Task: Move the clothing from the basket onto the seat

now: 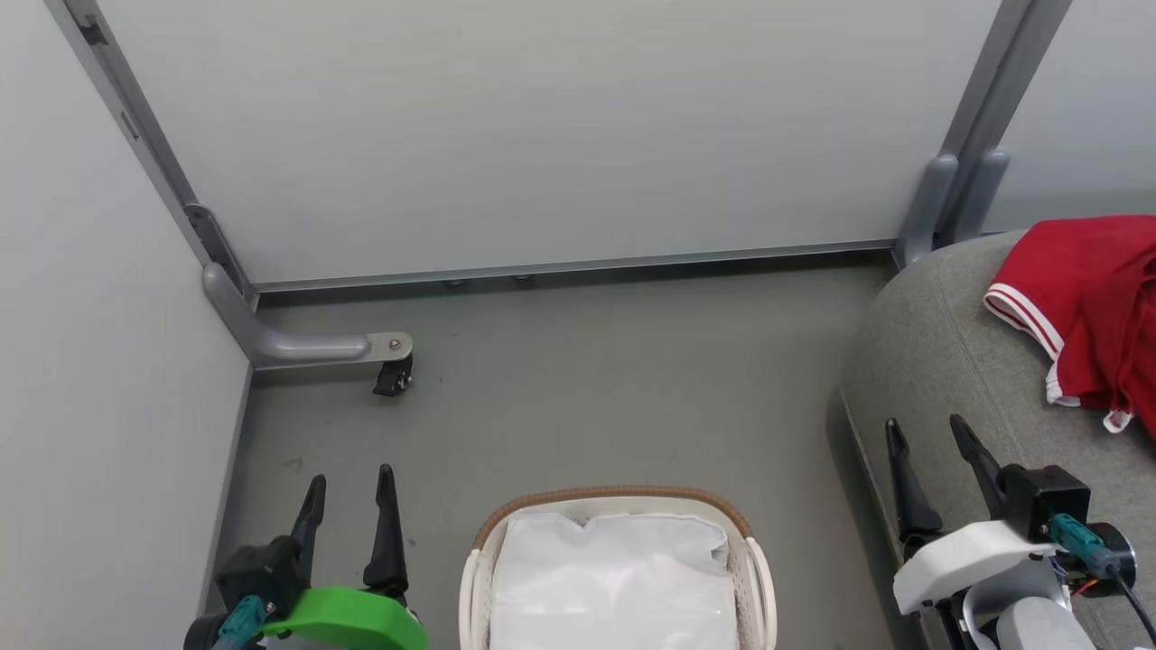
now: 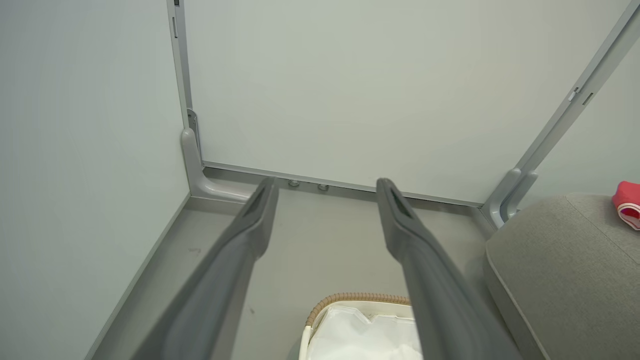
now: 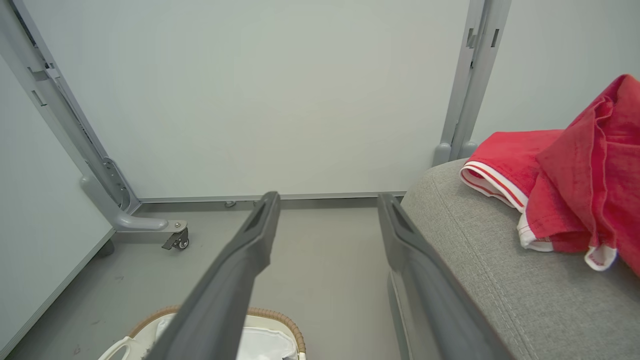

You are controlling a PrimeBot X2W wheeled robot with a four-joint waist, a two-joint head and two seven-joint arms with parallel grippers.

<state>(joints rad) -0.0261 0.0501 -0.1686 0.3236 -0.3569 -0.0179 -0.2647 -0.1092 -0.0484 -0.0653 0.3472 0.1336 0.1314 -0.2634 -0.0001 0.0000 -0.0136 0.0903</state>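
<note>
clothing (image 1: 1093, 307): red heap lying on the seat (image 1: 939, 361), far right, well apart from the basket
basket (image 1: 614, 499): near centre on the floor, white liner (image 1: 614, 578) inside
left gripper (image 1: 351, 475): fingers spread, empty, left of basket
right gripper (image 1: 925, 422): fingers spread, empty, at seat's left edge
</note>
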